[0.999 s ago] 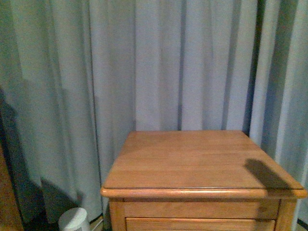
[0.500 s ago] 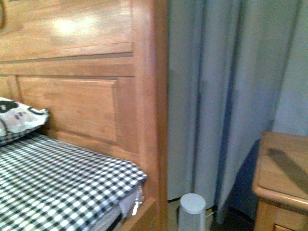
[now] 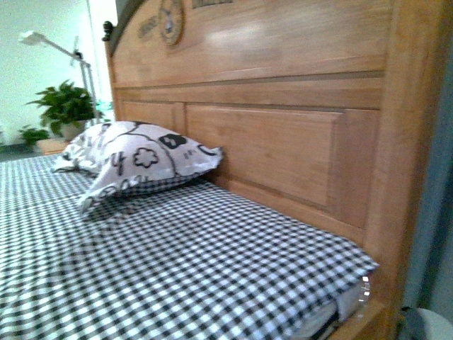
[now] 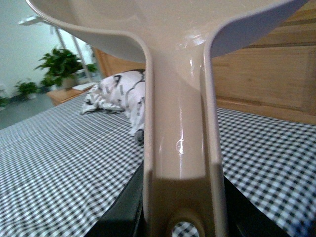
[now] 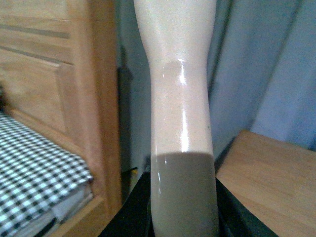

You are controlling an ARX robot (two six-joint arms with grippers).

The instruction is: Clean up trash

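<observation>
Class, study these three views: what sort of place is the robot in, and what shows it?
Most likely a bedroom: a bed with a checked sheet, a patterned pillow by a wooden headboard, and a wooden bedside table nearby.

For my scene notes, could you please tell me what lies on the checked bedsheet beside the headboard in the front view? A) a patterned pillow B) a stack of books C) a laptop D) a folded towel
A: a white pillow with a black doodle print lies on the black-and-white checked sheet, its end towards the wooden headboard.
</observation>
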